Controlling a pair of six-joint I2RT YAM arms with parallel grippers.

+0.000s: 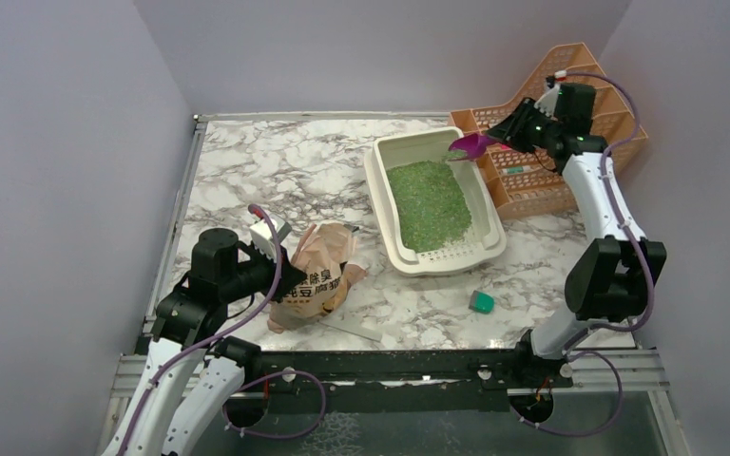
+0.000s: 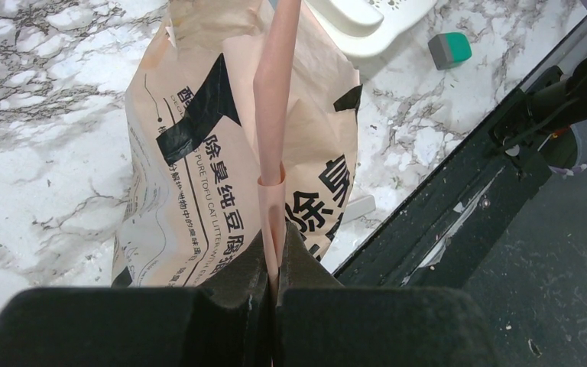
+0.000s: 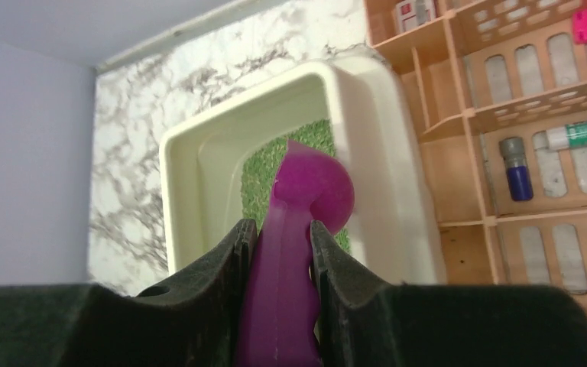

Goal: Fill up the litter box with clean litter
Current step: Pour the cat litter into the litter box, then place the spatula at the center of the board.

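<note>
The cream-white litter box (image 1: 377, 190) stands right of the table's middle, with green clean litter (image 1: 428, 204) spread over its floor; both show in the right wrist view, the box (image 3: 199, 160) and the litter (image 3: 264, 168). My right gripper (image 1: 506, 133) is shut on the handle of a magenta scoop (image 1: 470, 144), held over the box's far right corner; its bowl (image 3: 317, 191) hangs above the litter. My left gripper (image 1: 290, 275) is shut on the pink strap (image 2: 275, 115) of a tan paper bag (image 1: 318, 275) with dark characters, standing at the near left.
An orange mesh file rack (image 1: 561, 142) holding markers stands right behind the litter box, under my right arm. A small teal block (image 1: 482, 302) lies near the front edge, also in the left wrist view (image 2: 451, 50). Grey walls close in the left, back and right.
</note>
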